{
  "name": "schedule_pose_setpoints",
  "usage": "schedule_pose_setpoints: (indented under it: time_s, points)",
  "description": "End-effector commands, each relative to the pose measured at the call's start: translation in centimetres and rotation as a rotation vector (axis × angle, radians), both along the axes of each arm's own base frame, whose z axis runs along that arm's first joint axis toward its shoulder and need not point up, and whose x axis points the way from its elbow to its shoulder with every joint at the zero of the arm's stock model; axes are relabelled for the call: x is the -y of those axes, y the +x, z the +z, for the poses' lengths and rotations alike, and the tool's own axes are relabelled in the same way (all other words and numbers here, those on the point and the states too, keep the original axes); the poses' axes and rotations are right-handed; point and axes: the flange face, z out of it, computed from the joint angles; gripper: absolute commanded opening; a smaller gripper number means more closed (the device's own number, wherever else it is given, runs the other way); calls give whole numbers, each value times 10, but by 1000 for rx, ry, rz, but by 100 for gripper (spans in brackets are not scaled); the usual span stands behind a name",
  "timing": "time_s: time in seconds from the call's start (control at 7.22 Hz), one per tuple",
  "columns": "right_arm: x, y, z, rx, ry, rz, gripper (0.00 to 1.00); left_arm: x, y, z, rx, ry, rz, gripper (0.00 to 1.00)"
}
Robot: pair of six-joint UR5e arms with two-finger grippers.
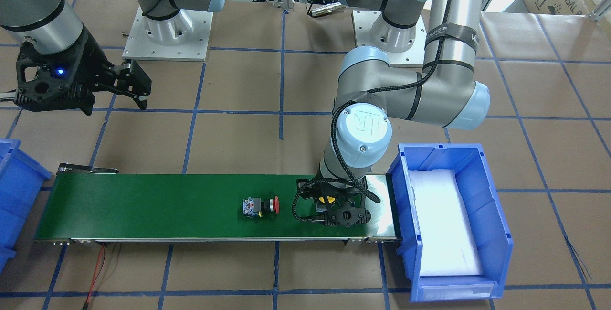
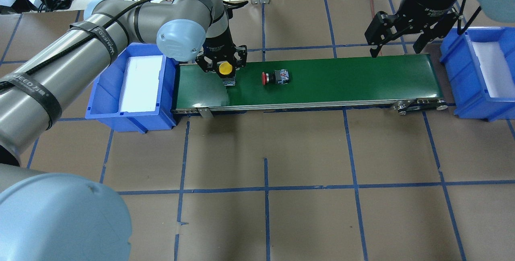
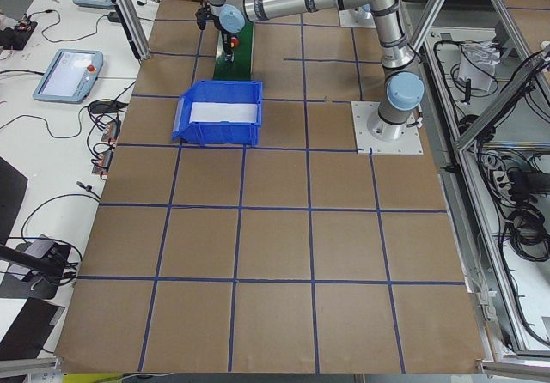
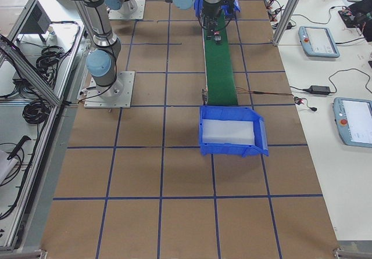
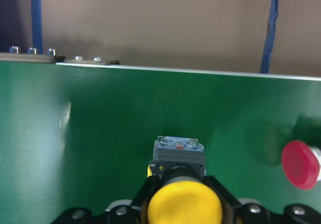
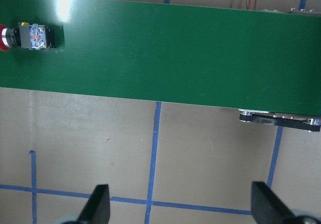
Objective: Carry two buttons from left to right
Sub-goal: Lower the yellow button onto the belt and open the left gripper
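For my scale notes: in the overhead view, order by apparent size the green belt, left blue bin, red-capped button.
1. green belt
2. left blue bin
3. red-capped button, by far the smallest

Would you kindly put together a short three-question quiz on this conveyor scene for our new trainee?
1. True or false: the red button lies on its side on the green belt.
2. What does the left gripper hold? A. yellow button B. red button C. nothing
3. Fill in: the right gripper is ____ (open or shut).
Key: 1 true; 2 A; 3 open.
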Motion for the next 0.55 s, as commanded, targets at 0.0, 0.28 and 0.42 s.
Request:
schedule_pose_setpoints:
  time_s: [0.0,0.28,0.42]
  points:
    - [0,-1,-1,5,-2,127,100,0,-2,15,-3,-15,12,100]
    - [0,-2,0,3,-6,204,100,2,5,43,-15,-58,21,100]
    - [0,-2,-2,3,-5,285,100,-3,10,47,-1,-47,25,100]
